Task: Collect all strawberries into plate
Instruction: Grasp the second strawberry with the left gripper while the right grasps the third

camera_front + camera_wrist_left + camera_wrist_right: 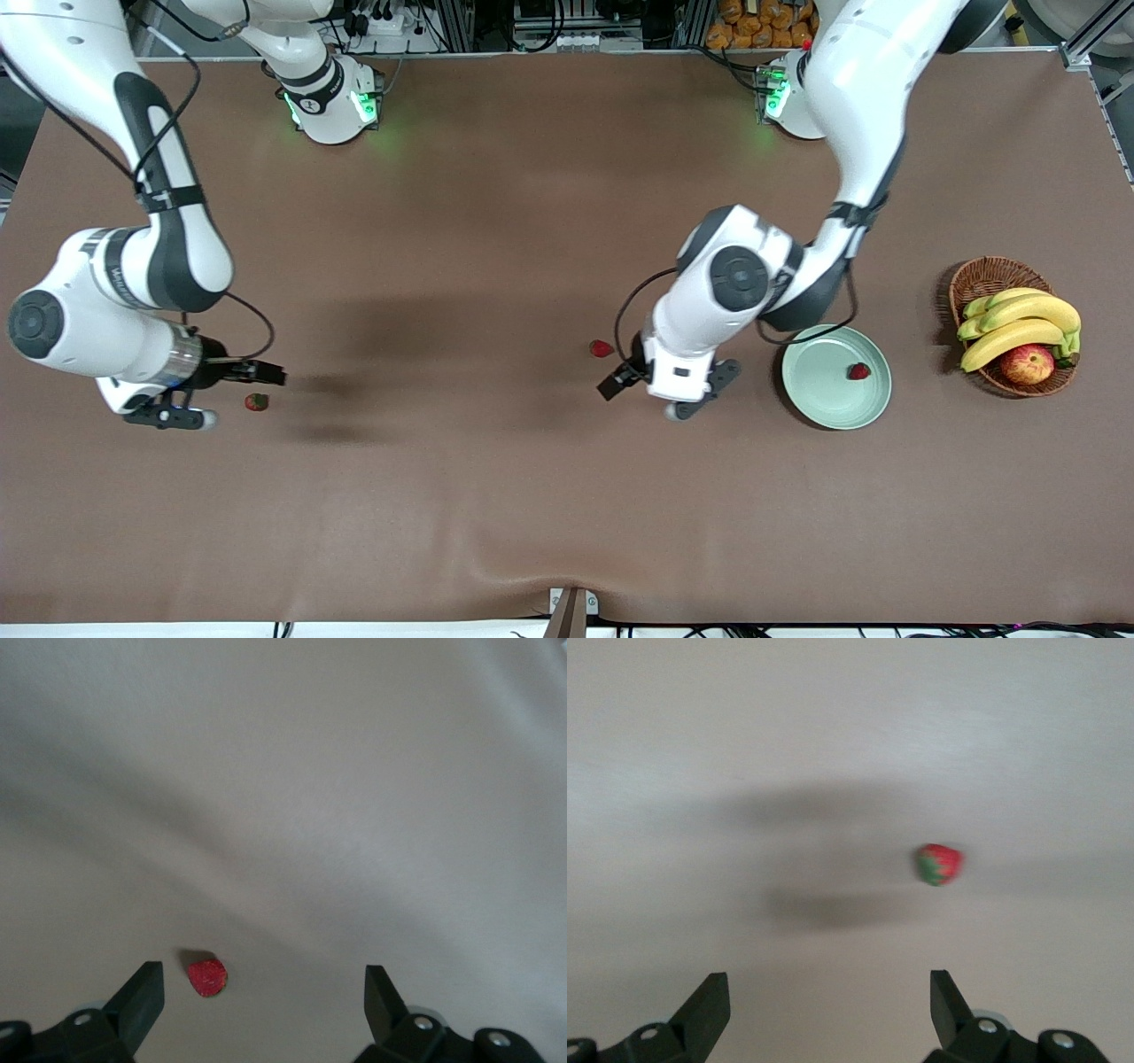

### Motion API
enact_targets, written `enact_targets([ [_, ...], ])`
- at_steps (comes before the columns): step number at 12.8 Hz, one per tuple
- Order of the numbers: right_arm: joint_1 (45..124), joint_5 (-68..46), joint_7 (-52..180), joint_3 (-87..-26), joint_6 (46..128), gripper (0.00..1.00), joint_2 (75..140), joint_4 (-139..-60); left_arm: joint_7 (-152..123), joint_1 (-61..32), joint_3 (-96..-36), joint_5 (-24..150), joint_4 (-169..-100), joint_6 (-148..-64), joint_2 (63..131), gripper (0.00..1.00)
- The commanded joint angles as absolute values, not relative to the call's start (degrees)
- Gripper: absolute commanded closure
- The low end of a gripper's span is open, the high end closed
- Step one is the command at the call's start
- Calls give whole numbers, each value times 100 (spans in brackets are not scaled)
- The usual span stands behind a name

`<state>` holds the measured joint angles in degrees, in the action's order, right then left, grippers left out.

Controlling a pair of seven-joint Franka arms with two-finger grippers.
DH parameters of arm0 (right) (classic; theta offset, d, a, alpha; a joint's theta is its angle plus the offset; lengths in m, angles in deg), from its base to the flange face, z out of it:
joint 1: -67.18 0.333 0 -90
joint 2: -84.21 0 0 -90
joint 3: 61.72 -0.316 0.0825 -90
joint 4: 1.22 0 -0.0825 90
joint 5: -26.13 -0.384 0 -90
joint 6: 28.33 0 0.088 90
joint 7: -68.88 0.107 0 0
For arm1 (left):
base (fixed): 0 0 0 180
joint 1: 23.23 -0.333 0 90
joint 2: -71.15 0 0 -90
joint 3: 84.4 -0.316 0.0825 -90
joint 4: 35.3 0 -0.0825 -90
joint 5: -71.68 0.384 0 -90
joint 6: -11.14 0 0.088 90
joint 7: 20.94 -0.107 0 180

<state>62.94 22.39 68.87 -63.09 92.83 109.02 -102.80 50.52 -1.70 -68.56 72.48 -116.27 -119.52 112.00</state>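
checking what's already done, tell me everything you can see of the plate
The plate is a round, shallow dish in plain pale mint green, smooth and glossy, with a low raised rim. It lies flat on the brown table, toward the left arm's end, beside the wicker basket of fruit but apart from it. One small red strawberry rests in it, off centre. The left claw, open, is beside the plate, not touching it.
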Motion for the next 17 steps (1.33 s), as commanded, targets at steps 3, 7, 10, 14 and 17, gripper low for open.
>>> enact_targets([
  [3, 5955, 3051, 6801, -6427, 10736, 0, 11030, -10915, 6121, 411, -7175, 7878, -11581, -11938, 11588, 0],
  [7, 5874, 3157, 7386, -6418, 10773, 0, 11698, -10309, 7045, 595, -7166, 8301, -11555, -11938, 12028, 0],
  [10, 5892, 3157, 8012, -6427, 10746, 0, 12075, -10064, 7301, 710, -7166, 8310, -11572, -11938, 12037, 0],
  [14, 5857, 3157, 8031, -6427, 10746, 0, 12375, -9843, 7328, 824, -7166, 8319, -11581, -11938, 12177, 0],
  [17, 5839, 3149, 8022, -6427, 10746, 0, 12525, -9720, 7372, 833, -7166, 8319, -11581, -11929, 12195, 12],
])
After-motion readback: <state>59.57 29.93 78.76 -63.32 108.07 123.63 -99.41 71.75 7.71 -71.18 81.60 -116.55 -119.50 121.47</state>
